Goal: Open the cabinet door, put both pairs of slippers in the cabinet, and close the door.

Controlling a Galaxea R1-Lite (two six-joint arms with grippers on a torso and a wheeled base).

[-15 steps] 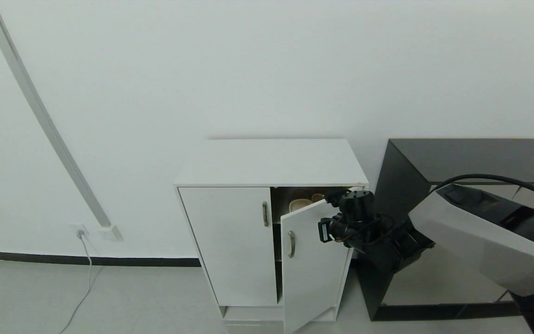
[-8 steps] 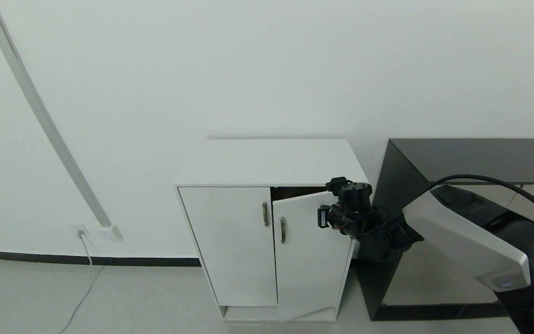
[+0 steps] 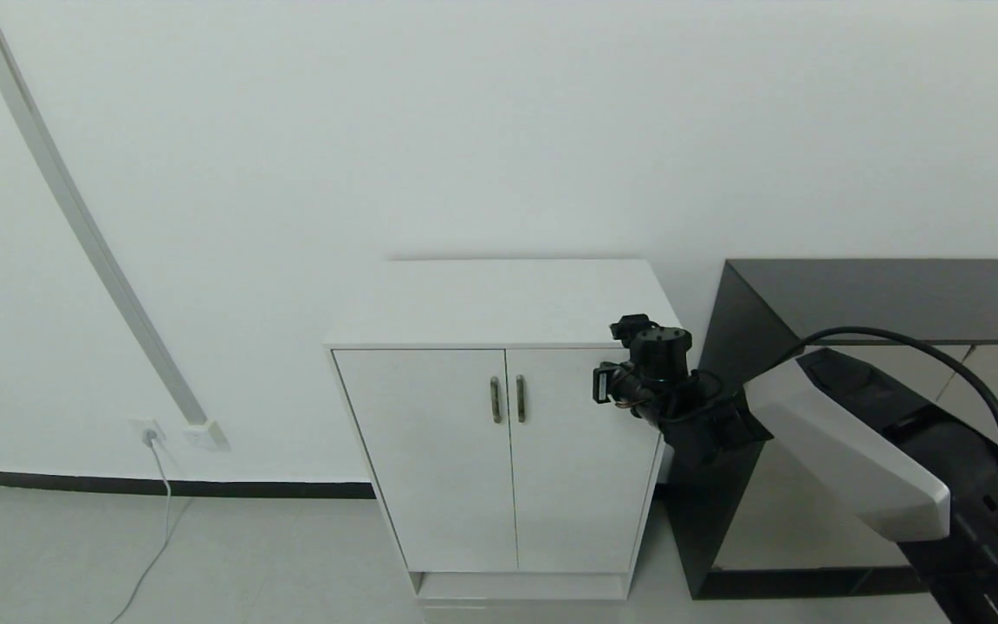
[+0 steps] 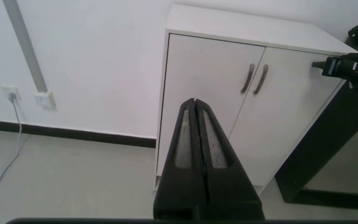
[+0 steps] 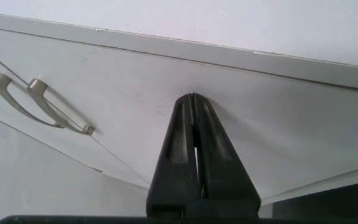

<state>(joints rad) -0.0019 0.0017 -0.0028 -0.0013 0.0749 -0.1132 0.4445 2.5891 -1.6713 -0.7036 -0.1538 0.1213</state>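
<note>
Now: right gripper (image 5: 194, 96) with jaws closed on nothing, tips touching the right door (image 3: 581, 459) high up, toward its hinge side. Left gripper (image 4: 195, 101) likewise closed and empty, held well back from the cabinet (image 3: 499, 303) and aimed at its front. Door apparently flush with the left door (image 3: 430, 459), 2 handles (image 3: 521, 399) side by side, no dark gap along the top edge. To finish well: hold a light, square push until the panel seats, avoid sliding along the face, then back straight off without catching the edge and springing it open.
</note>
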